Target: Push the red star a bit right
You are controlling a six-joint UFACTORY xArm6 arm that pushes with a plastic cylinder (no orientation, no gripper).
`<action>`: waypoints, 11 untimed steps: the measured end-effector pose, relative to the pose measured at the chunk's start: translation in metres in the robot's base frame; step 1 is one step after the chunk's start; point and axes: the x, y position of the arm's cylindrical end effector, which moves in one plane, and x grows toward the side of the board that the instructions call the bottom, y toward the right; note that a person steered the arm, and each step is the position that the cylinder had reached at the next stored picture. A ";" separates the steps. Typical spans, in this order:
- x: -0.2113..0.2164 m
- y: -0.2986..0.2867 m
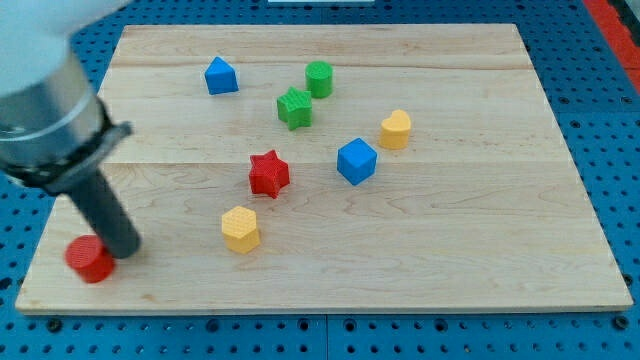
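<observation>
Near the middle of the worktop (480, 250), a little toward the view's left, lies the red star (268, 173). It is a small chunky block with short rounded points and a matte, slightly rough surface, and its top face looks lighter than its sides. It stands free and touches no other block.

The worktop is a board of pale wood made of long planks, with fine grain lines that run from the view's left to the view's right. Under it is a blue perforated panel (600, 120) with regular round holes.

Below the star sits a yellow hexagon block (240, 229), near it but apart. To the star's right is a blue cube (356, 161), and further right and higher a yellow heart-like block (395, 129). Above the star lies a green star (294, 108), and just beside it, toward the view's top right, a green cylinder (319, 78). A blue block with a pointed top (221, 76) is at the upper left.

The end effector is only a dark, smooth rod that comes out of a grey blurred housing, so it has no parts to be apart or together. My tip (124, 250) rests at the lower left, touching or almost touching a red cylinder (90, 259), well apart from the red star.
</observation>
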 end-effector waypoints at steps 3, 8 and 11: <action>-0.029 -0.057; -0.067 0.068; -0.087 0.159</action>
